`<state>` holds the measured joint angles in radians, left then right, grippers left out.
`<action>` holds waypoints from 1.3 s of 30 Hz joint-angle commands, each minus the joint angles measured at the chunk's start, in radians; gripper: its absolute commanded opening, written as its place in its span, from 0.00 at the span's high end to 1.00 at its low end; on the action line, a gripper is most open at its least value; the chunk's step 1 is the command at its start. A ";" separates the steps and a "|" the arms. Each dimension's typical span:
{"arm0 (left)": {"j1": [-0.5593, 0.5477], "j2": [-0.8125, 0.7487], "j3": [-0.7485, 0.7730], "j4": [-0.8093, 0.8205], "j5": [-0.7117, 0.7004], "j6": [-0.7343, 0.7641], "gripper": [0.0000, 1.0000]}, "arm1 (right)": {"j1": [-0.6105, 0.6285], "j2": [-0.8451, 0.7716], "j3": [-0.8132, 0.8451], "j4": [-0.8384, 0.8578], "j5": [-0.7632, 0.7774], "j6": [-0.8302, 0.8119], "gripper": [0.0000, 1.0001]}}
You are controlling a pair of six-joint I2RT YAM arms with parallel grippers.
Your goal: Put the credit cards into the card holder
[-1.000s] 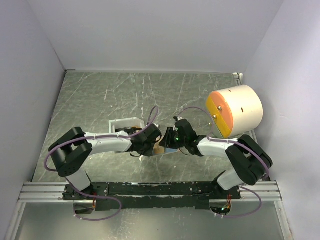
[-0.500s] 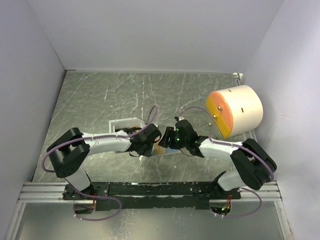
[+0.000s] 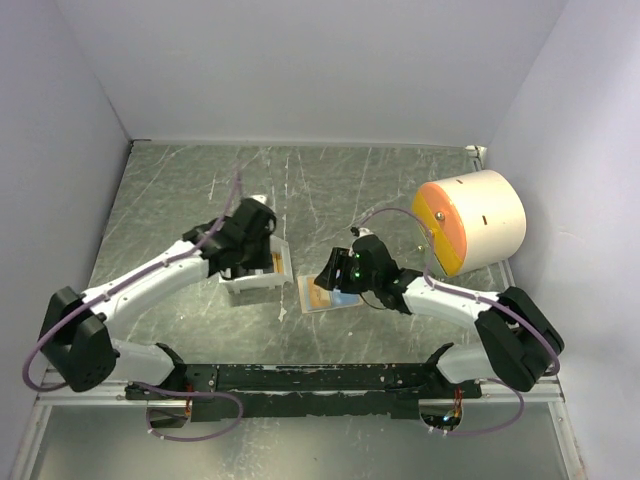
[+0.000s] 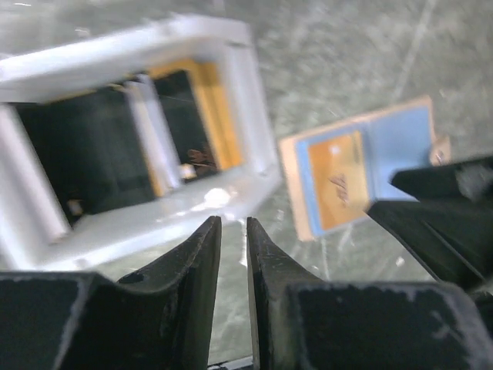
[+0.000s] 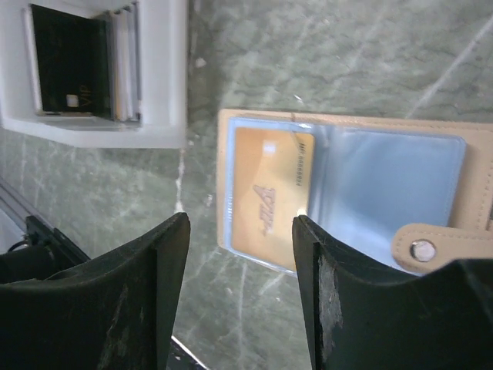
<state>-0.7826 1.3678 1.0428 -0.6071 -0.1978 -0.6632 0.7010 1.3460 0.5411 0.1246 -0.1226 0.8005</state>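
Left arm (image 3: pixel 150 285) stretched out and up-left, elbow low by the near rail. The left gripper (image 4: pixel 233 231) hovers over the near rim of the white tray (image 3: pixel 245 287). Fingers narrow, just a slit between them, nothing held.

Right arm (image 3: pixel 450 300) bent inward toward centre. The right gripper (image 5: pixel 240 223) hangs above the card holder (image 5: pixel 339 193), fingers spread wide, nothing between them. Contact with the holder can't be told.

Card holder lies open and flat on the table (image 3: pixel 330 190), just right of the tray, not touching it. It is tan with clear sleeves. An orange card (image 5: pixel 266 196) sits in the left sleeve; the right sleeve looks empty. The snap tab (image 5: pixel 431 247) sticks out at the near right edge.

More cards stand on edge in the tray: a black card (image 5: pixel 69 65) beside pale ones in the right wrist view, and a yellow-orange one (image 4: pixel 212 108) in the left wrist view.

A white drum with an orange face (image 3: pixel 470 222) stands at the right side, well apart.

Versus a second ago: both grippers were bunched over the holder, hiding it. The left arm has swung away to the tray and the right fingers have opened. The holder and its orange card are now visible from above.
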 commanded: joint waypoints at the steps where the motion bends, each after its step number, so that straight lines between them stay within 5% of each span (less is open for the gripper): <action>1: 0.138 -0.082 -0.025 -0.066 0.041 0.057 0.69 | 0.023 -0.046 0.076 -0.024 0.024 0.010 0.44; 9: 0.424 -0.178 -0.050 -0.108 0.049 0.129 0.68 | 0.078 0.002 0.233 -0.046 0.078 0.026 0.41; 17: 0.720 -0.198 -0.134 -0.061 0.233 0.192 0.77 | 0.171 0.206 0.444 -0.074 0.140 0.003 0.37; 29: 0.852 -0.091 -0.175 0.010 0.495 0.239 0.80 | 0.256 0.519 0.727 -0.109 0.146 -0.019 0.30; 32: 0.858 -0.086 -0.174 0.020 0.533 0.245 0.76 | 0.277 0.541 0.746 -0.082 0.132 0.007 0.32; 36: 0.858 -0.143 -0.178 0.039 0.577 0.276 0.51 | 0.282 0.491 0.712 -0.072 0.168 0.019 0.33; 39: 0.856 -0.171 -0.167 0.020 0.546 0.272 0.43 | 0.281 0.421 0.674 -0.095 0.234 -0.026 0.33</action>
<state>0.0658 1.2499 0.8680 -0.6067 0.3183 -0.4141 0.9825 1.8656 1.2491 0.0319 0.0277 0.8082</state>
